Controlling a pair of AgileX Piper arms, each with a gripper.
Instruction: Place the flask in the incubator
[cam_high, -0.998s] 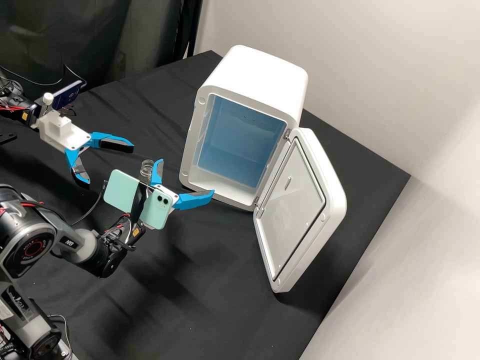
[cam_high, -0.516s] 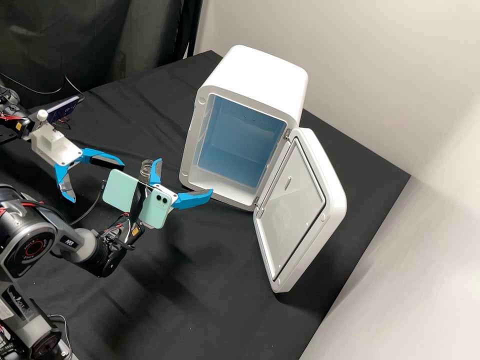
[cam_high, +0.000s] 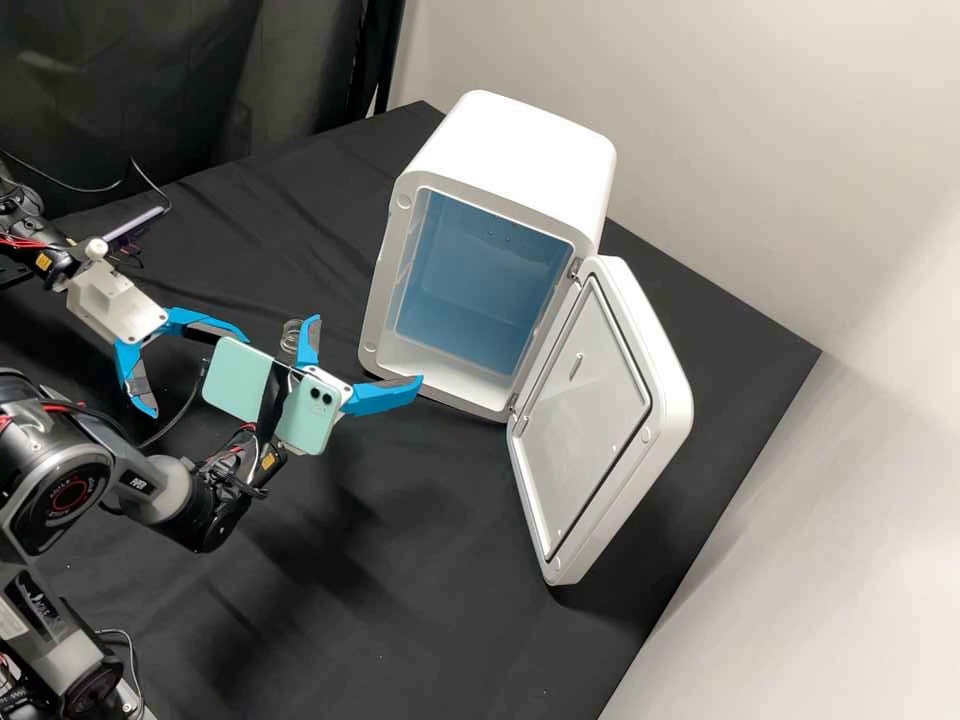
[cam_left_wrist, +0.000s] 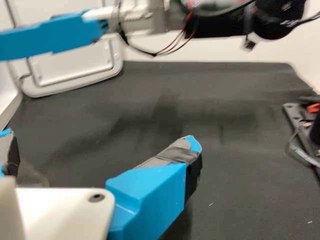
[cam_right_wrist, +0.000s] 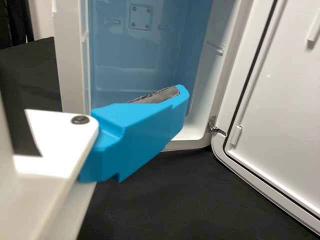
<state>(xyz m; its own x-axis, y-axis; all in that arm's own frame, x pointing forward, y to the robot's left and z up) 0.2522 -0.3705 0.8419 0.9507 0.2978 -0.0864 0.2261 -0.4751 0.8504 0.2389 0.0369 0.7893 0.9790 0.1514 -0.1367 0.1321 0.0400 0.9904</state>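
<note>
The white incubator (cam_high: 505, 160) stands at the back of the bench, its blue inside (cam_high: 480, 280) showing and its door (cam_high: 600, 420) swung wide to the right. The glass flask (cam_high: 290, 335) stands on the bench left of the incubator, mostly hidden behind the right wrist's mint camera (cam_high: 270, 390). My right gripper (cam_high: 368, 350) hovers open just before the incubator's lower front edge, the flask beside its far finger; one finger (cam_right_wrist: 140, 125) points into the chamber (cam_right_wrist: 145, 55). My left gripper (cam_high: 197, 372) is open, left of the flask, one finger (cam_left_wrist: 165, 170) above bare bench.
The black bench (cam_high: 400, 560) has free room in front of the incubator and under the open door. Its right edge runs close behind the door. Cables and a dark device (cam_high: 130, 225) lie at the far left. The right arm's finger (cam_left_wrist: 50, 35) crosses the left wrist view.
My left gripper has dropped lower and drawn closer to the flask's left side, still open. The right gripper has shifted very slightly left; flask and incubator have not moved.
</note>
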